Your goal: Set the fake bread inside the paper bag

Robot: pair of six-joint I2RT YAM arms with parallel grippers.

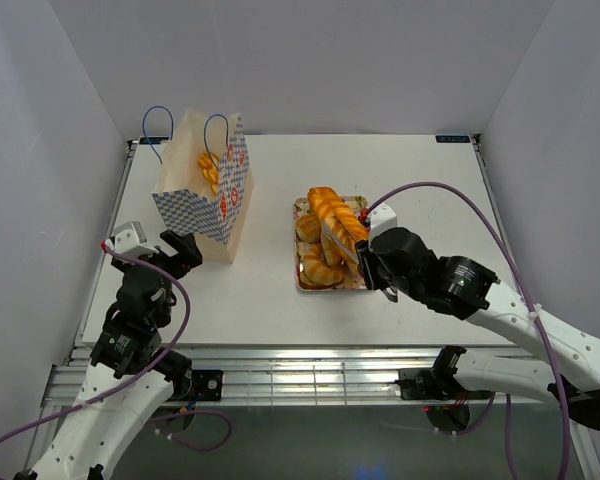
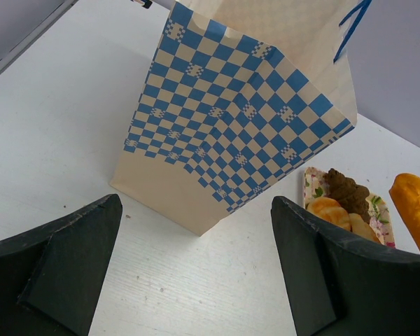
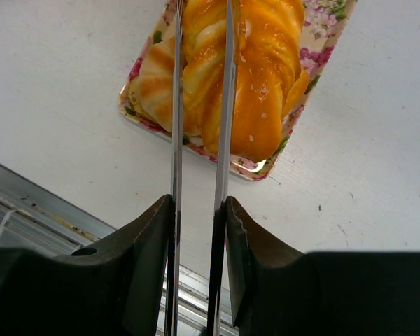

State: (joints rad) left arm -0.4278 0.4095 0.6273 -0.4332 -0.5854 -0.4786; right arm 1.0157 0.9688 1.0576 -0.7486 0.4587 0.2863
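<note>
The paper bag (image 1: pixel 205 195) stands upright at the left with a golden bread (image 1: pixel 210 170) showing inside its open top. Several glossy fake breads (image 1: pixel 330 215) are piled on a floral tray (image 1: pixel 332 287) at the table's middle. My right gripper (image 1: pixel 365 263) is shut on thin metal tongs (image 3: pixel 176 140), whose two blades (image 1: pixel 342 243) reach into the pile and flank a twisted golden loaf (image 3: pixel 203 77). My left gripper (image 2: pixel 196 204) hangs open and empty just before the bag's checkered lower corner (image 2: pixel 217 140). A dark brown piece (image 2: pixel 346 190) lies on the tray in the left wrist view.
The bag's blue cord handles (image 1: pixel 158 125) stick up at the back left. The table's near edge and metal rail (image 1: pixel 310 360) run on the near side of the right gripper. White walls close in the table on three sides.
</note>
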